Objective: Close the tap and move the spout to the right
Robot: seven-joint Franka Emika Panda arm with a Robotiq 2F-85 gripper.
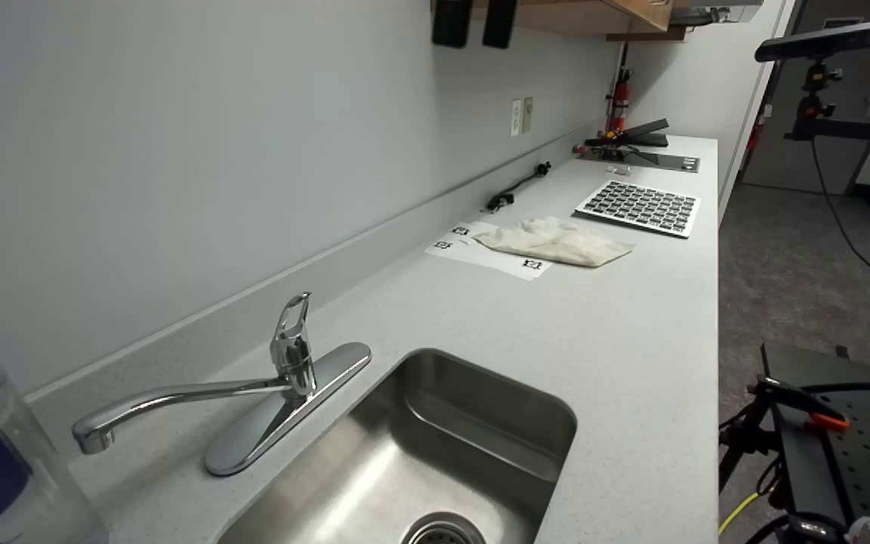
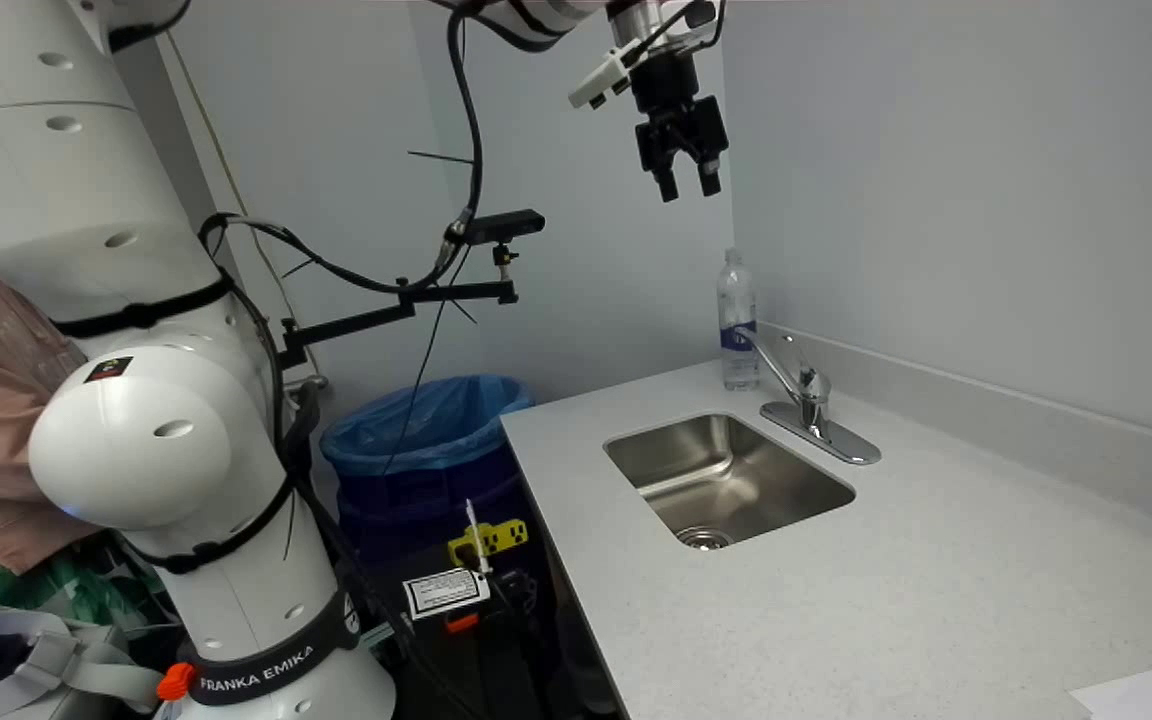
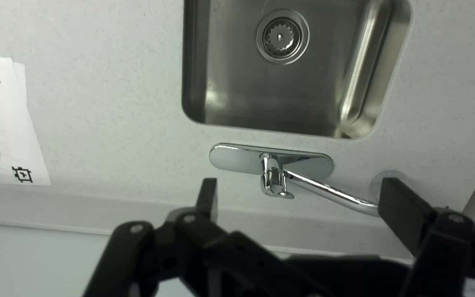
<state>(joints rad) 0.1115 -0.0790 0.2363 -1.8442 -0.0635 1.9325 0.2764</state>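
The tap (image 1: 295, 366) is shiny silver metal on an oval base plate beside the sink. Its looped lever tilts upward in an exterior view. The tap also shows in an exterior view (image 2: 814, 388) and in the wrist view (image 3: 273, 177). The slim spout (image 1: 171, 394) is swung away from the basin, its end over the counter; it also shows in an exterior view (image 2: 776, 365). In the wrist view the spout (image 3: 328, 193) runs right, its end hidden behind a finger. My gripper (image 2: 690, 186) is open and empty, high above the tap. Its fingers (image 3: 297, 192) straddle the tap's outline in the wrist view.
A clear bottle with a purple label (image 2: 736, 290) stands near the spout's end. The steel sink (image 2: 626, 450) lies beside the tap. The wall (image 2: 986, 200) rises behind. A cloth (image 1: 556, 240), marker sheets (image 1: 492, 261) and a patterned board (image 1: 640, 205) lie farther along the counter.
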